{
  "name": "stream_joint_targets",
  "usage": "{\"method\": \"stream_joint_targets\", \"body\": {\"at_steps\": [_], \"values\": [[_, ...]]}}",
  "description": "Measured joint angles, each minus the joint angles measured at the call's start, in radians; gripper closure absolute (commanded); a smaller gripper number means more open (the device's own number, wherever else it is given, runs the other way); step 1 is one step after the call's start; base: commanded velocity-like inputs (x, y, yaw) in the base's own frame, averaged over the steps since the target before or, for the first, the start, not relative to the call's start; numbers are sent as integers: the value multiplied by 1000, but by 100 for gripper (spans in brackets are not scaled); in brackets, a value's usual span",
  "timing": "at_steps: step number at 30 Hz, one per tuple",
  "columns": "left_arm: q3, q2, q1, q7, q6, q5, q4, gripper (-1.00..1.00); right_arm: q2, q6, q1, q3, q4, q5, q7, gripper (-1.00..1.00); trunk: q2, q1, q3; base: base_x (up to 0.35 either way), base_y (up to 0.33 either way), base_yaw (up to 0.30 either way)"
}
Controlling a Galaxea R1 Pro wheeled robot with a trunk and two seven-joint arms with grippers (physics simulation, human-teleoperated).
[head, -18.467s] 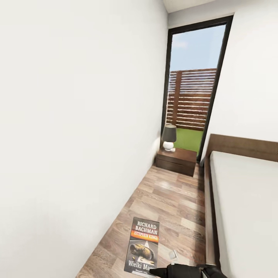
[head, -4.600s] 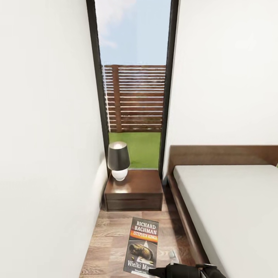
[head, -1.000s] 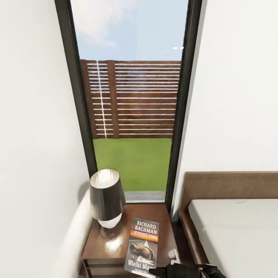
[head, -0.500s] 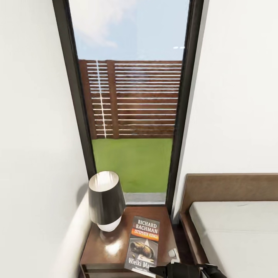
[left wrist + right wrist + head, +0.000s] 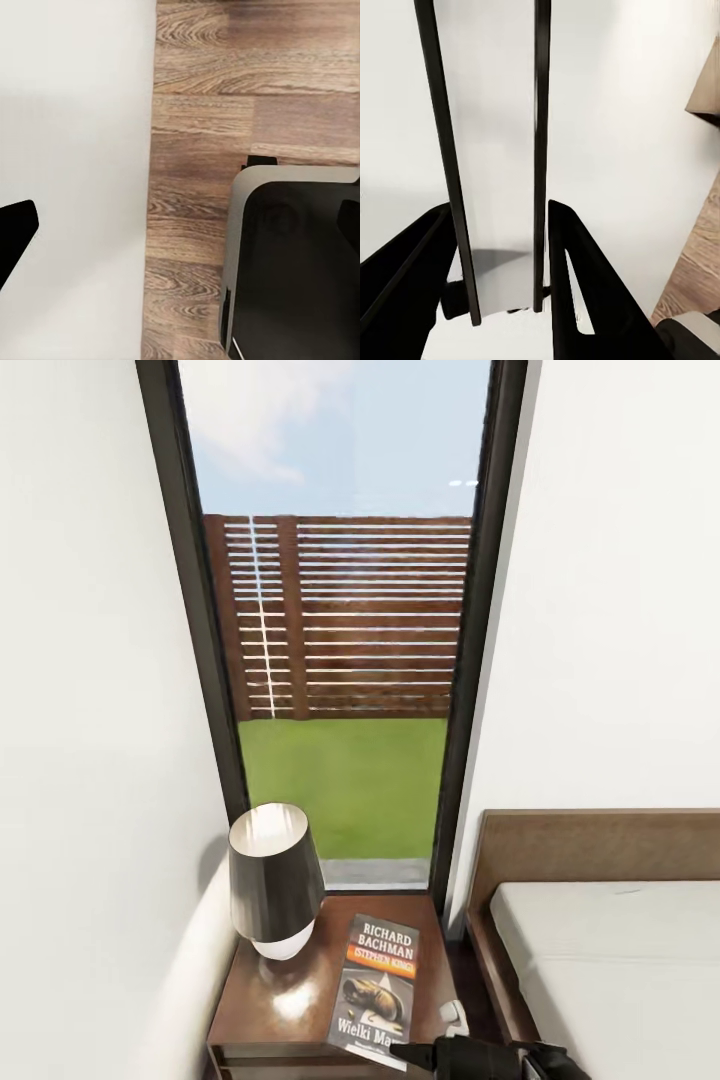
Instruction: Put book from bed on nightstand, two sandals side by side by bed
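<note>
The book was held at its near edge by the right gripper, the fingers pressed onto it, cover up, above the right half of the nightstand. In the right wrist view the book was seen edge-on between the two dark fingers.

Placement, as judged: the book was best lowered flat until resting on the glossy top, kept right of the lamp and inside the nightstand's near and right edges, and only then released.

The left gripper was seen spread wide over the plank floor, nothing between its fingers.

The bed lay to the right, well apart from the book.

Against half a second earlier: the book and gripper were shifted slightly right and the book tilted a little; lamp and nightstand were unchanged in position.
</note>
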State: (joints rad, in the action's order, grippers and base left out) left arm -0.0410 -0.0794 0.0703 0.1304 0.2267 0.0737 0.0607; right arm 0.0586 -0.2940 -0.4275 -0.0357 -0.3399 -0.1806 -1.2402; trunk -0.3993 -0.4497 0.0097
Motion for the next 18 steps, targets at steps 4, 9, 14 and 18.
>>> {"method": "stream_joint_targets", "body": {"at_steps": [4, 9, 14, 18], "values": [[0, 0, 0, 0, 0, 0, 0, -100, 2, -44, 0, 33, -3, -1, -1, 100, 0, 0, 0, 0, 0, 0], [0, 0, 0, 0, 0, 0, 0, -100, 4, -101, -5, 60, -10, -1, 0, 100, 0, 0, 0, 0, 0, 0], [-1, 0, 0, 0, 0, 0, 0, -100, 6, -119, -14, 71, -12, 0, 16, 100, 0, 0, 0, 0, 0, 0], [-1, 0, 0, 0, 0, 0, 0, -100, 6, -126, -24, 74, -12, -2, 45, 100, 0, 0, 0, 0, 0, 0]]}}
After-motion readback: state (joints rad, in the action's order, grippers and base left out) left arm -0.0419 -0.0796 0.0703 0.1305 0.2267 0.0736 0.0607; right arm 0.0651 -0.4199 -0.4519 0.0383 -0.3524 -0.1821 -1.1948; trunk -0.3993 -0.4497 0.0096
